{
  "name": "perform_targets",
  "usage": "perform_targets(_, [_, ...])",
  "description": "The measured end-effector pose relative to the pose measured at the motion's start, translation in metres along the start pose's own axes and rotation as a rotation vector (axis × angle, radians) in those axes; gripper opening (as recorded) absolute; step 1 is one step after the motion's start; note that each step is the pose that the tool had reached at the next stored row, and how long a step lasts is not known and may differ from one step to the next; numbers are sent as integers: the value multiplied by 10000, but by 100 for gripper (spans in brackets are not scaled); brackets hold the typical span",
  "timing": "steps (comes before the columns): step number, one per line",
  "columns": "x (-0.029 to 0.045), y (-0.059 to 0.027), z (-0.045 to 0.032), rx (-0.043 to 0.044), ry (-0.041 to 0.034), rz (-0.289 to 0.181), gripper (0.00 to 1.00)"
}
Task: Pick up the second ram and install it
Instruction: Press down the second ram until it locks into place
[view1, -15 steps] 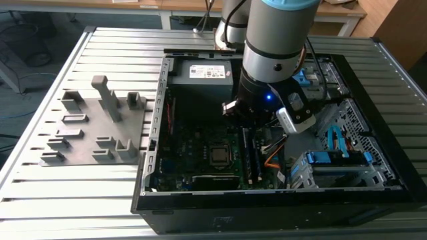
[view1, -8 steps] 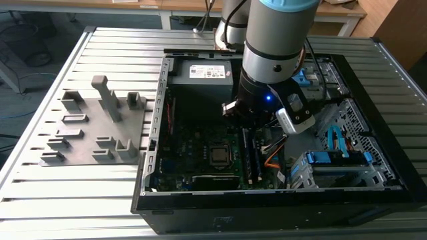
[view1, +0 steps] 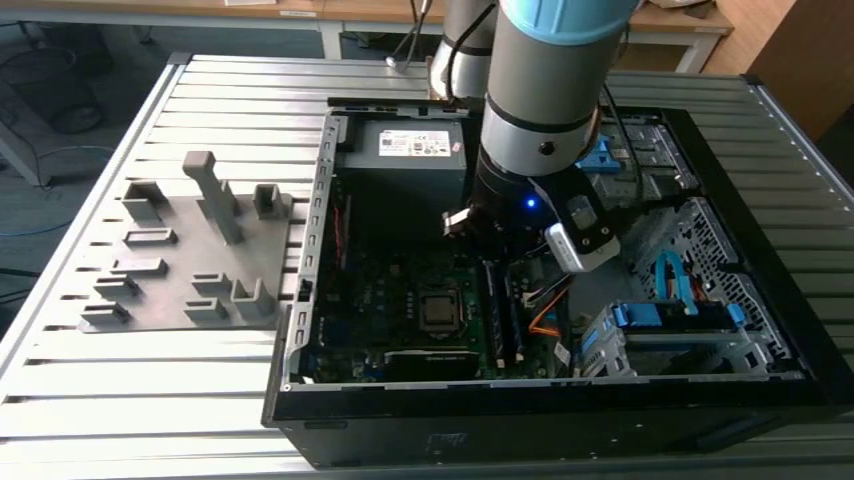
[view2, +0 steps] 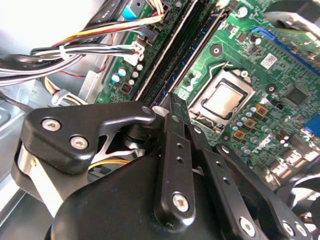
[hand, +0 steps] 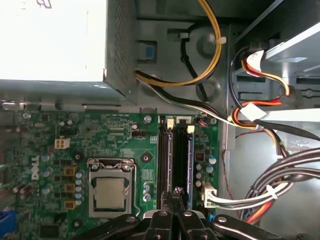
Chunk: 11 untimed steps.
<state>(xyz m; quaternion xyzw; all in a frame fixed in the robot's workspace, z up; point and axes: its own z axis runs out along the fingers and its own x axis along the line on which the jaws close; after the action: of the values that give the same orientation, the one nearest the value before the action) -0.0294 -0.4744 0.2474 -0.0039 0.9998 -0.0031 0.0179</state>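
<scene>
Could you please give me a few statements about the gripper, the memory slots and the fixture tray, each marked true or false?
1. The gripper is inside the open computer case, over the memory slots. True.
2. The grey fixture tray lies inside the case. False: it lies on the slatted table, outside the case on the exterior view's left.
3. The processor socket sits beside the memory slots on the green motherboard. True.
4. The gripper's fingers are spread wide apart. False: in both wrist views they are together.
5. The case's side panel is closed. False: the inside lies open.
</scene>
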Motion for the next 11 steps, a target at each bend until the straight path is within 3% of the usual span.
perform_targets(6, [4,33,109,0,3,1,10])
perform_targets(11, [5,157,161,-16,3,1,10])
